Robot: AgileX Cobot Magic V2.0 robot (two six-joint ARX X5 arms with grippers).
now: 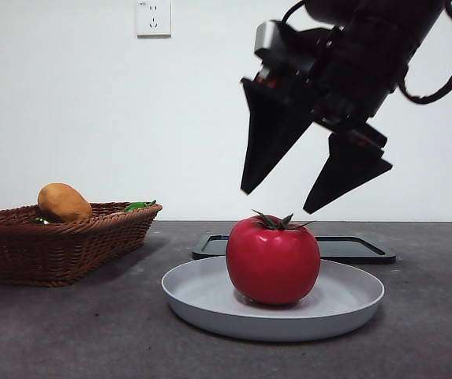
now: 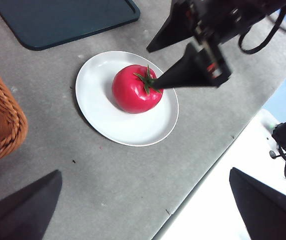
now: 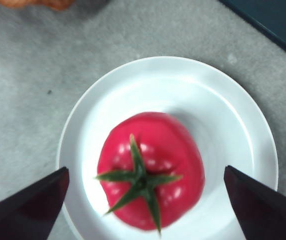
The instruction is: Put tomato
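Note:
The glossy red tomato (image 1: 273,260) with a green star stem sits upright on a round grey-white plate (image 1: 202,296). It also shows in the left wrist view (image 2: 135,89) and the right wrist view (image 3: 150,170), on the plate (image 2: 103,120) (image 3: 227,115). My right gripper (image 1: 277,201) (image 3: 145,200) hangs open and empty just above the tomato, one jaw to each side, not touching it. It also shows in the left wrist view (image 2: 152,65). My left gripper (image 2: 145,210) is open and empty, high over the table's edge, away from the plate.
A brown wicker basket (image 1: 60,245) stands at the left with an orange-yellow oval fruit (image 1: 64,203) and something green (image 1: 137,206) in it. A dark flat tray (image 1: 352,249) lies behind the plate. A wall socket (image 1: 153,17) is on the white wall.

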